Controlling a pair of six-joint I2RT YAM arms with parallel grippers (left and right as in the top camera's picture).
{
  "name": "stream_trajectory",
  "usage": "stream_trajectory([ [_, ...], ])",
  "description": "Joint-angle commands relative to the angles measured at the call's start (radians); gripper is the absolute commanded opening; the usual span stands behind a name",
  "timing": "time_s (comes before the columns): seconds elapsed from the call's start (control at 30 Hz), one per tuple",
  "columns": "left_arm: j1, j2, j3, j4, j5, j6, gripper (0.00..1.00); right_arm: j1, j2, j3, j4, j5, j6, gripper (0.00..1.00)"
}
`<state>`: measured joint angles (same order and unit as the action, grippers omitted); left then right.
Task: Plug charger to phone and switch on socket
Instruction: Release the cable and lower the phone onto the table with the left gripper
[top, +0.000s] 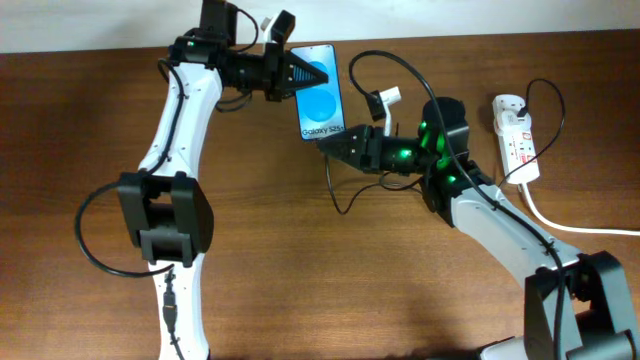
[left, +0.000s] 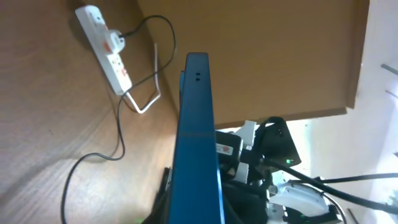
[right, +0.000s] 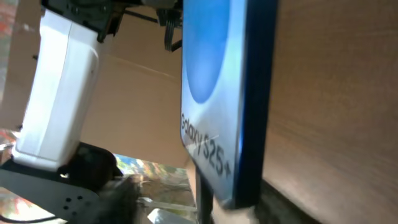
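The left arm (top: 178, 105) extends from near left toward the far side, wrist turned right; the left claw (top: 303, 72) is closed at far centre. The right arm (top: 505, 222) reaches leftward; the right claw (top: 332, 143) points left, its opening indiscernible.

- white oblong power strip (top: 516, 132), red switches: lying flat.
- slim blue-screened black smartphone (top: 322, 88): held up flat, screen upward, well apart from the strip.
- thin black charger cable (left: 120, 134): curving from the strip towards the smartphone's foot.

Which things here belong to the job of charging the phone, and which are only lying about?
Belong to the job:
- phone
- charger, the thin black cable
- socket
- thick white cord, trailing from the socket

Only lying about:
- wooden table under everything
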<state>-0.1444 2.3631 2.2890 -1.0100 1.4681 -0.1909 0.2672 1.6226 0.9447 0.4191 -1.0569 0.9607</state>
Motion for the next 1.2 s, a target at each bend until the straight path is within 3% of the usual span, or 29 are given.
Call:
stream_trajectory([
  [0.0,0.014,-0.009,0.01,-0.063,-0.124,0.063,0.0,-0.058,0.006,0.023,-0.025,-0.01,-0.017,0.98],
  [0.13,0.014,-0.008,0.003,-0.273,-0.423,0.211,0.0,-0.146,0.006,0.023,-0.121,-0.005,-0.101,0.98],
  [0.2,0.014,-0.002,0.002,-0.327,-0.517,0.227,0.0,-0.164,0.006,0.023,-0.185,-0.001,-0.151,0.98],
  [0.4,0.014,0.111,0.002,-0.42,-0.527,0.247,0.0,-0.162,0.006,0.023,-0.512,0.122,-0.362,0.98],
  [0.93,0.013,0.309,0.002,-0.347,-0.626,0.221,0.01,-0.089,0.006,0.023,-0.618,0.217,-0.389,0.98],
  [1.03,0.013,0.309,0.002,-0.352,-0.674,0.221,0.21,-0.089,0.006,0.023,-0.634,0.217,-0.388,0.98],
  [1.17,0.013,0.309,0.002,-0.364,-0.789,0.221,0.38,-0.089,0.006,0.023,-0.638,0.217,-0.389,0.98],
])
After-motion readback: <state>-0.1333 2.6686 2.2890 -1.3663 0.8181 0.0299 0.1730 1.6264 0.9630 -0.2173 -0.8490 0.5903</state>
